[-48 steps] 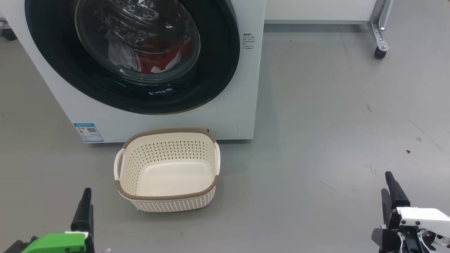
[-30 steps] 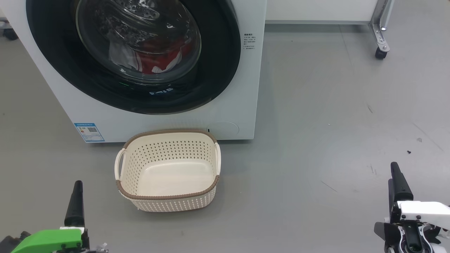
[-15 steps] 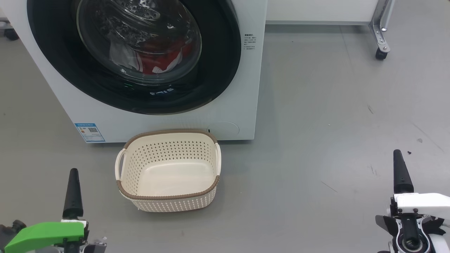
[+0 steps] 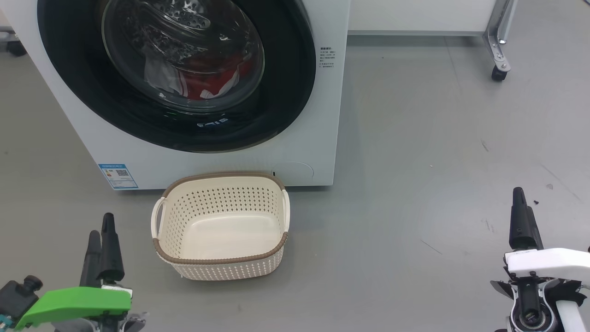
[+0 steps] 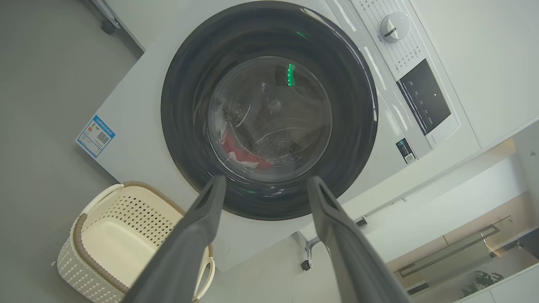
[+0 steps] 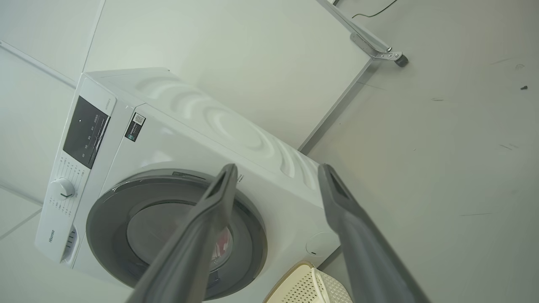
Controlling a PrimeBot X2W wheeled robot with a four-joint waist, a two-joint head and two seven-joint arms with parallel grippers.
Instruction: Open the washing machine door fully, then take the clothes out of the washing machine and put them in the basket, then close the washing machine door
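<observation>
Clothes point(image 4: 213, 84) are seen, red and white, behind the glass of the washing machine door point(image 4: 286, 92), which is shut against the washing machine point(image 4: 318, 143). The basket point(image 4: 221, 261) is set on the grey floor point(image 4: 415, 161) just before the machine. The left claw point(image 5: 266, 180) and the right claw point(image 6: 278, 167) are held with fingers apart, well short of the door.

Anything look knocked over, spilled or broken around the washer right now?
Nothing stands out. The cream perforated plastic basket stands upright and empty before the big white front-loading washing machine; its round black-rimmed glass door is shut, with red-and-white clothes inside. Only small dark specks mark the grey floor.
</observation>
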